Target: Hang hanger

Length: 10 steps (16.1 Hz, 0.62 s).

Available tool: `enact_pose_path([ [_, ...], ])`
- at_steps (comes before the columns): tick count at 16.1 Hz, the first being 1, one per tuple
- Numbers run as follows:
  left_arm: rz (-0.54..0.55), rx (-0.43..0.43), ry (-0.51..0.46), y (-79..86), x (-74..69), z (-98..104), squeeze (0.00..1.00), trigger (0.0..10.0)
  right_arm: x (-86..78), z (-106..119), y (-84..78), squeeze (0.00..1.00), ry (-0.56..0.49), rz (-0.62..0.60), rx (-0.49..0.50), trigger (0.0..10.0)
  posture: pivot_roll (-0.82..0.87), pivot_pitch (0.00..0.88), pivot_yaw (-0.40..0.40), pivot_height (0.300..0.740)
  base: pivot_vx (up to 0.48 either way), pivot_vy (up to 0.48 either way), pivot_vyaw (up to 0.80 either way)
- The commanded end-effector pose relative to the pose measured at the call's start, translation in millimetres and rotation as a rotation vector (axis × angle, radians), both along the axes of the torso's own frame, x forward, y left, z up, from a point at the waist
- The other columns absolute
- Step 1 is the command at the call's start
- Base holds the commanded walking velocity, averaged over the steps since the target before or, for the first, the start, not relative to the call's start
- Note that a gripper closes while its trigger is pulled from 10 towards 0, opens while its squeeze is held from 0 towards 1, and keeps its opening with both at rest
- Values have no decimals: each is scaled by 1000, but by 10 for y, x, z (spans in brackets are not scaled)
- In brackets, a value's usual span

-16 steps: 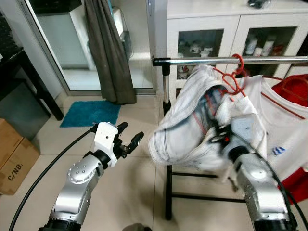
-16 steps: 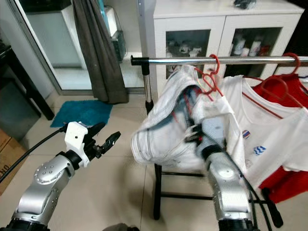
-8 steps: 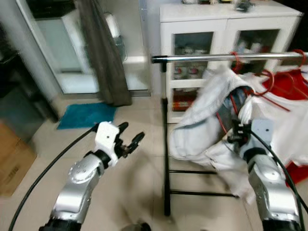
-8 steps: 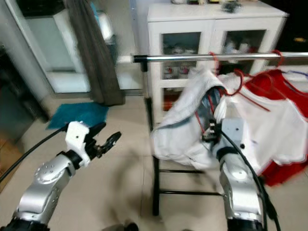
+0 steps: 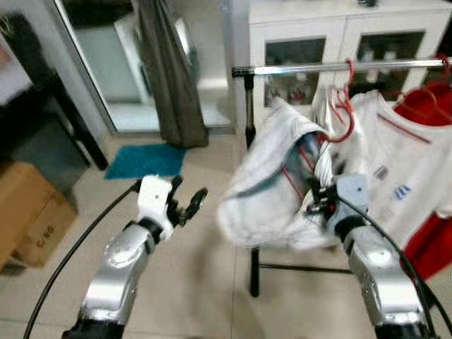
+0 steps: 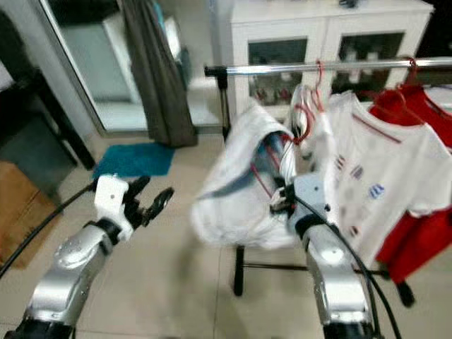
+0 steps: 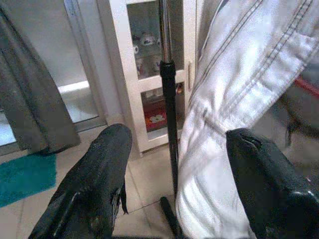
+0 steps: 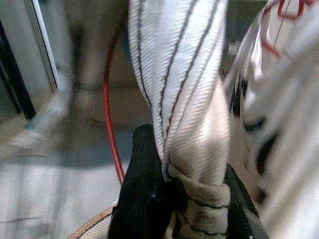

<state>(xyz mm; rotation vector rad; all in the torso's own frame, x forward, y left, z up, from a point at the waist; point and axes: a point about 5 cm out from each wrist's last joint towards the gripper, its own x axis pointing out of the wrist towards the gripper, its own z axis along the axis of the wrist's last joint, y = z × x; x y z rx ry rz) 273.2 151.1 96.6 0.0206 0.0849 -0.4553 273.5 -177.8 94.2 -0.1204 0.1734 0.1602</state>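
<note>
1. The right claw [image 6: 282, 200] is pinched shut on a fold of the white shirt [image 6: 236, 187]. In the right wrist view the cloth [image 8: 192, 124] sits squeezed between the two black fingers [image 8: 142, 199].
2. The red hanger [image 6: 305, 116] is inside that shirt, just above the claw. Its hook is below the rail [image 6: 332, 67], not on it, but the picture is blurry there.
3. The shirt bulges out to the left of the claw, low and lumpy. It does not hang flat yet.
4. The left claw [image 5: 185, 203] is open and holds nothing. It floats well apart from the shirt, out over the floor [image 5: 183, 282].
5. To the right of the right claw hang a second white shirt [image 6: 374, 173] and a red shirt [image 6: 417, 240]. They are close by, so the claw should not drag them along.
6. To do this step well, first make sure the hook sits all the way over the rail.
7. Then open the claw slowly and pull it back gently, so the shirt drops straight and the hanger does not jump off.
</note>
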Motion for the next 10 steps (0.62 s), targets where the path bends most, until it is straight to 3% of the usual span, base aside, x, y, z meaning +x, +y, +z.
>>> enact_pose_path([
  [1,37,12,13,75,5,-22,0,10000,77,166,87,0,-54,17,-16,10000,-49,0,103,740,0,0,0],
  [6,103,0,-11,86,38,14,0,10000,83,91,190,0,-2,46,-12,10000,-45,0,89,740,0,0,0],
  [10,112,-10,-29,81,51,39,0,10000,108,88,179,0,15,28,-27,10000,-45,0,85,740,0,0,0],
])
